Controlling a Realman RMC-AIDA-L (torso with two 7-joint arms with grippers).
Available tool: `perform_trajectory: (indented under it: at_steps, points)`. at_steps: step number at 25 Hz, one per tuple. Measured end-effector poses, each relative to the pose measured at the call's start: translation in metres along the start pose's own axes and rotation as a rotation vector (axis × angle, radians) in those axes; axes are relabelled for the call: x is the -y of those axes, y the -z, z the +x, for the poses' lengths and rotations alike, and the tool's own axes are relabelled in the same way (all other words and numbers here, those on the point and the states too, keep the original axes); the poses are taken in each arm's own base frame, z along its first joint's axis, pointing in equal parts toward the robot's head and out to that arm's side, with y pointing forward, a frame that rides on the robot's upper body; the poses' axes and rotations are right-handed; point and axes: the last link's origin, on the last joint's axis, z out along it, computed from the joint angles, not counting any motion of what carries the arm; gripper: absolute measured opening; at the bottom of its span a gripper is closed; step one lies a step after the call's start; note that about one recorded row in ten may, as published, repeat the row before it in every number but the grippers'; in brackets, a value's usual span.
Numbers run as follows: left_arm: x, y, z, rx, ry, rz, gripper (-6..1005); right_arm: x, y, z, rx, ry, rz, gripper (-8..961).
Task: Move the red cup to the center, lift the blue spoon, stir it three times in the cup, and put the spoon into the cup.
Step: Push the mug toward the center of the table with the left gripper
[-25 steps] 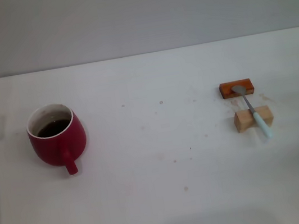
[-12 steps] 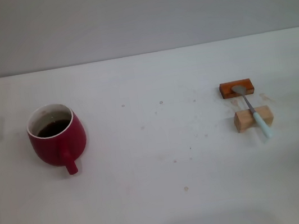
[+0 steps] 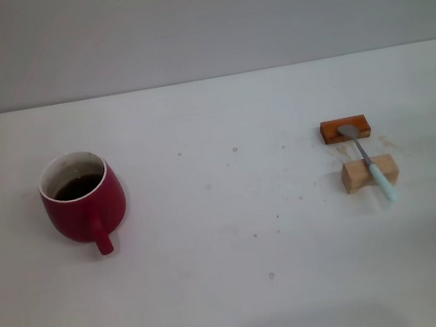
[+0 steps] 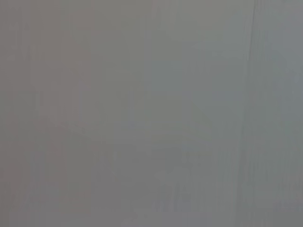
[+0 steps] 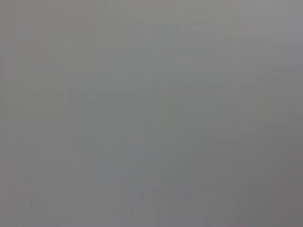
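The red cup [image 3: 83, 203] stands upright on the left side of the white table in the head view, with dark liquid inside and its handle pointing toward me. The blue spoon [image 3: 370, 162] lies on the right side, its grey bowl resting on an orange block [image 3: 345, 128] and its pale blue handle across a tan wooden block [image 3: 368, 173]. Neither gripper shows in the head view. Both wrist views show only a plain grey surface.
The white table [image 3: 240, 251] stretches between the cup and the spoon, with a few small specks on it. A grey wall [image 3: 195, 18] stands behind the table's far edge.
A faint shadow at the table's left edge has shifted further left. The cup, spoon and blocks have not moved.
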Motion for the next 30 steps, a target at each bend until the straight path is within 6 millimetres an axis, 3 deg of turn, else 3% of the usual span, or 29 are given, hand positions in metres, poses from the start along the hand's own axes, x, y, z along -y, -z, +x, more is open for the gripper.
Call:
perform_trajectory:
  at_steps: [30]
  points:
    - [0.0000, -0.0004, -0.0006, 0.004, -0.008, -0.004, 859, -0.0005, -0.0009, 0.0018, -0.013, 0.002, -0.001, 698]
